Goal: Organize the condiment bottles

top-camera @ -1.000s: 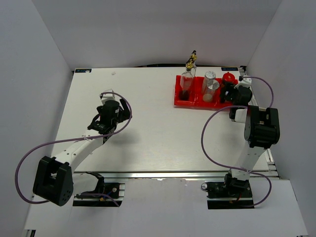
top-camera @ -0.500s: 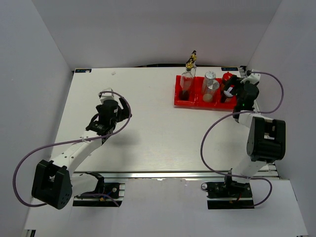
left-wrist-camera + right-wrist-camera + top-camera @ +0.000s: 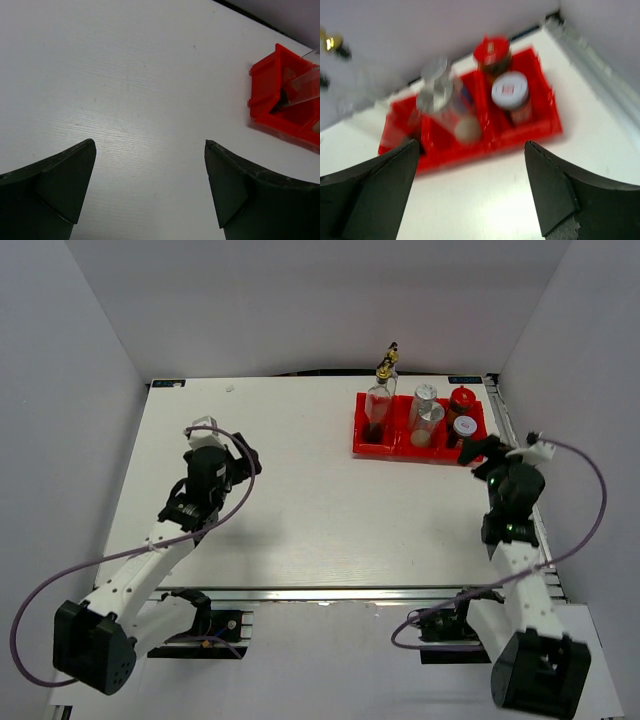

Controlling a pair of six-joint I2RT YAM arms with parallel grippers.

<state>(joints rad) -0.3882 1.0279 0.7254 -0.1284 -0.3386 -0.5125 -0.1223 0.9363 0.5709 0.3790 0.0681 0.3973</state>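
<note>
Both claws have their jaws spread wide with nothing between them. At the left of the overhead view, the left claw (image 3: 150, 145) hangs over the bare white counter (image 3: 300, 510), well apart from the red tray (image 3: 385, 451), which shows only at the right edge of its wrist view. The right claw (image 3: 470, 145) hangs near the tray's lower right corner in the overhead view, apart from it, and faces the tray's long front wall. All the condiment containers stand upright in the upper right of the overhead frame. A tall glass bottle (image 3: 378, 408) with a gold pourer stands in the tray's left compartment. A second gold pourer (image 3: 391, 352) rises just behind it, though the frames do not show whether that bottle stands inside the tray. Two silver-capped shakers (image 3: 428, 405) share the middle compartment, one behind the other. In the right compartment the red-lidded jar (image 3: 462, 398) stands at the back and the silver-lidded jar (image 3: 465, 426) just in front of it. The right wrist view is blurred.
</note>
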